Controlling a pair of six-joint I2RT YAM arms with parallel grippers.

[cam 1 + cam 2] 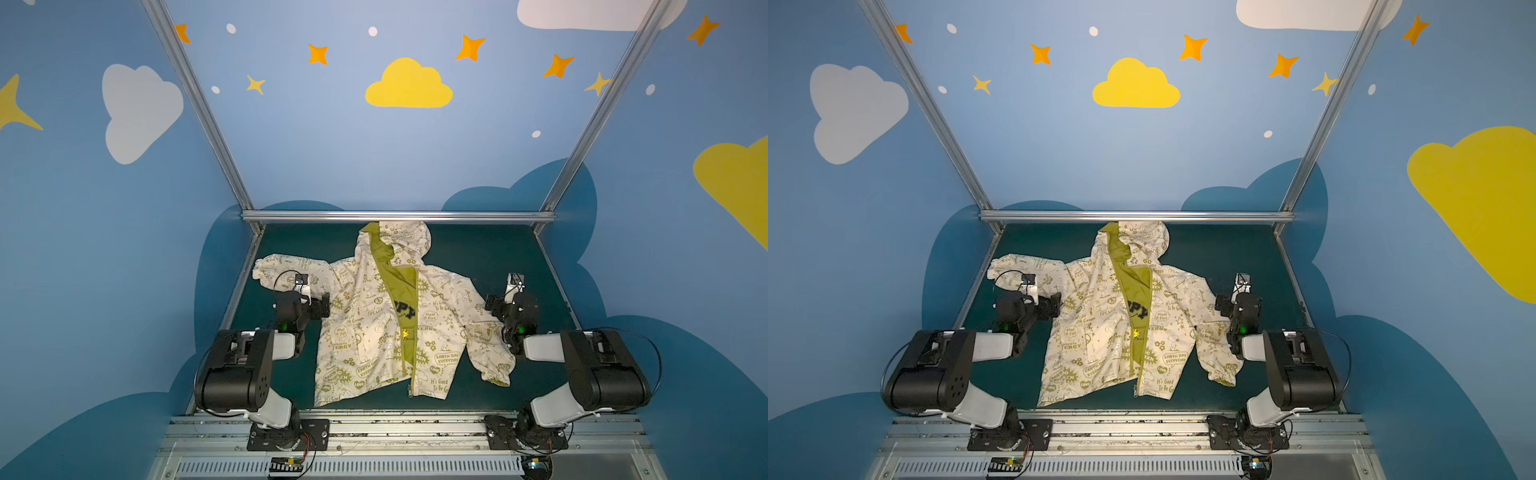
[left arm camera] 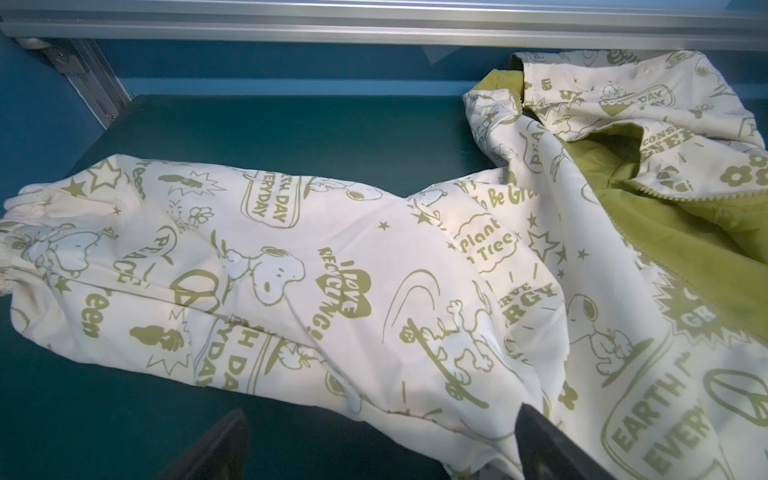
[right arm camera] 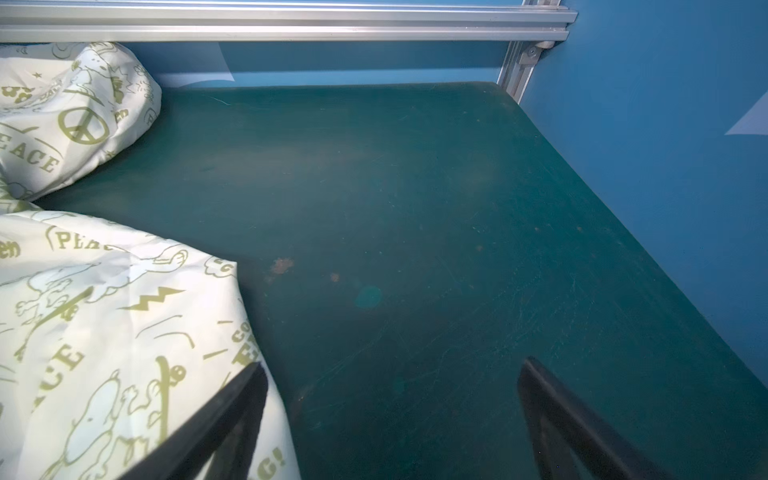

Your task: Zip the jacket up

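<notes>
While the jacket [image 1: 374, 316] lay flat, front up, in the middle of the dark green table [image 1: 469, 257], hood [image 1: 405, 237] toward the far rail [image 1: 395, 216], its front gaped open from the collar down toward the hem, with the olive lining [image 1: 405, 282] exposed. Left gripper [image 2: 380, 415]: jaws spread wide, nothing held, poised where the near sleeve [image 2: 208, 270] met the body. Right gripper [image 3: 392, 365]: jaws likewise spread, empty, one finger [image 3: 232, 399] over the opposite sleeve's [image 3: 104, 332] edge and its partner over bare table. Contact with the fabric could not be determined.
</notes>
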